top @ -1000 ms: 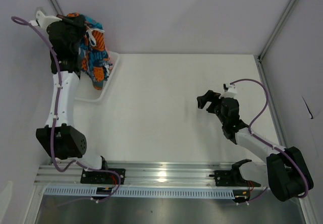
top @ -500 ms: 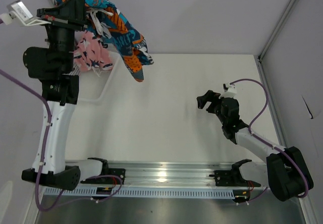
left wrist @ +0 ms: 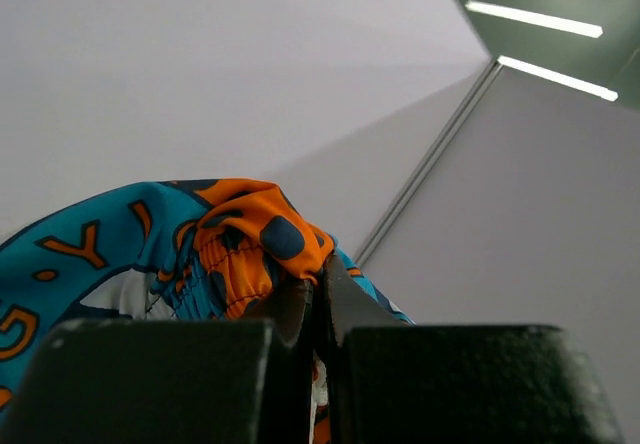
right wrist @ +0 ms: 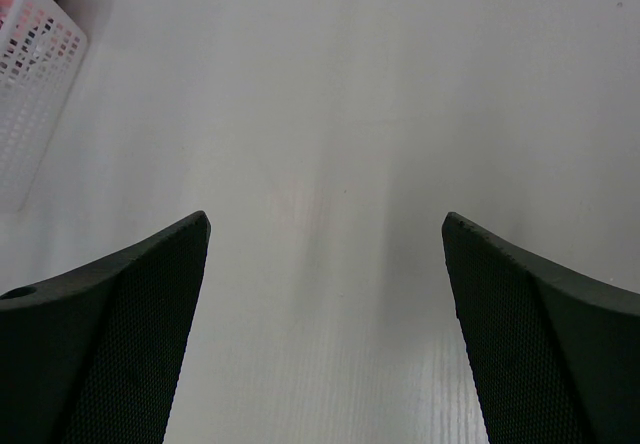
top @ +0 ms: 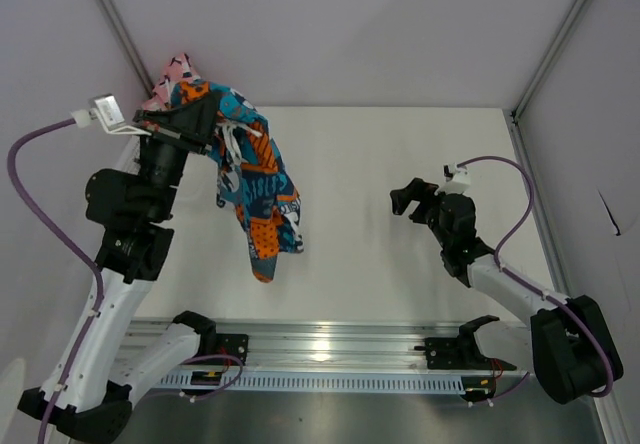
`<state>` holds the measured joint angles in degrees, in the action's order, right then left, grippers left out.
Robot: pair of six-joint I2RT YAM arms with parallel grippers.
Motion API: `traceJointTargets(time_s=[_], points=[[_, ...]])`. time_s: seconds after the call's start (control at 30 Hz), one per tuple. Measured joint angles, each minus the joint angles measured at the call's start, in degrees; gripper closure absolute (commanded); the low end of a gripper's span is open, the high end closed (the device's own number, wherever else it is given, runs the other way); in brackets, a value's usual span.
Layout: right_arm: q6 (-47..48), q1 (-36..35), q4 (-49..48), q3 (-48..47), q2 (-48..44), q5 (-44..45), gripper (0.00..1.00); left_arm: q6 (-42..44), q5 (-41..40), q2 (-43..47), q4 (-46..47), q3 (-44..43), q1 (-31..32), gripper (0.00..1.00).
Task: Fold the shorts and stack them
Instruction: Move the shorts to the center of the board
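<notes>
Printed shorts [top: 262, 199] hang clamped in the left jaws; right jaws stand wide apart, empty.

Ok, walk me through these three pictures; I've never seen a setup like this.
Two robot arms are bolted at the near edge of a white table. One picture looks down from above; the other two come from wrist cameras. The left gripper is shut on the printed shorts, which hang from it over the table. The pink shorts peek out beyond it, far left. The right gripper is open, empty, over bare table. Its camera catches the corner of a white mesh basket.
</notes>
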<state>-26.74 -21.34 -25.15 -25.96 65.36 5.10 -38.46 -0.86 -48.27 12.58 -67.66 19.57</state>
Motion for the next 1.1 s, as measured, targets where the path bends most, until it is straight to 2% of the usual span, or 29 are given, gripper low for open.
traceJointTargets(time_s=[0.1, 0.17, 0.3, 0.4, 0.5, 0.6, 0.7, 0.77, 0.8, 0.83, 1.1], points=[[0.22, -0.04, 0.0, -0.02, -0.76, 0.0, 0.01, -0.09, -1.05, -0.52, -6.58, 0.98, 2.05, 1.0], [0.42, -0.09, 0.0, 0.0, -1.14, 0.0, 0.01, -0.07, -1.4, -3.85, -12.83, -1.55, 3.93, 1.0], [0.72, -0.09, 0.02, 0.0, -2.03, 0.0, 0.0, 1.92, -3.43, -18.45, -26.23, -16.15, 10.36, 1.0], [0.9, -0.24, 0.0, 0.0, -2.8, 0.04, 0.01, 5.62, -8.28, -31.41, -38.01, -29.03, 17.73, 1.0], [0.92, -0.31, -0.04, 0.09, -3.23, 0.02, 0.0, 8.52, -12.61, -36.72, -48.06, -33.66, 22.21, 0.99], [1.27, -0.31, -0.31, 0.24, -3.23, -0.92, 0.0, 10.82, -15.08, -36.39, -54.99, -34.53, 23.02, 0.89], [1.97, -0.52, -1.62, 1.01, -3.65, -3.3, 0.01, 12.48, -17.77, -35.34, -58.21, -36.96, 22.69, 0.72], [2.69, -1.03, -3.02, 1.99, -4.37, -5.16, 0.01, 13.7, -18.93, -34.51, -59.04, -37.94, 22.62, 0.45], [3.1, -1.31, -3.67, 2.38, -4.72, -6.21, 0.01, 14.1, -19.21, -34.23, -59.47, -38.38, 22.62, 0.06], [3.43, -1.51, -4.37, 2.67, -4.94, -7.3, 0.01, 14.62, -19.45, -34.14, -60.13, -38.82, 22.62, 0.01], [7.21, -5.11, -9.33, 2.73, -2.71, -17.57, 0.01, 14.51, -21.62, -37.38, -65.22, -38.32, 22.56, 0.01]])
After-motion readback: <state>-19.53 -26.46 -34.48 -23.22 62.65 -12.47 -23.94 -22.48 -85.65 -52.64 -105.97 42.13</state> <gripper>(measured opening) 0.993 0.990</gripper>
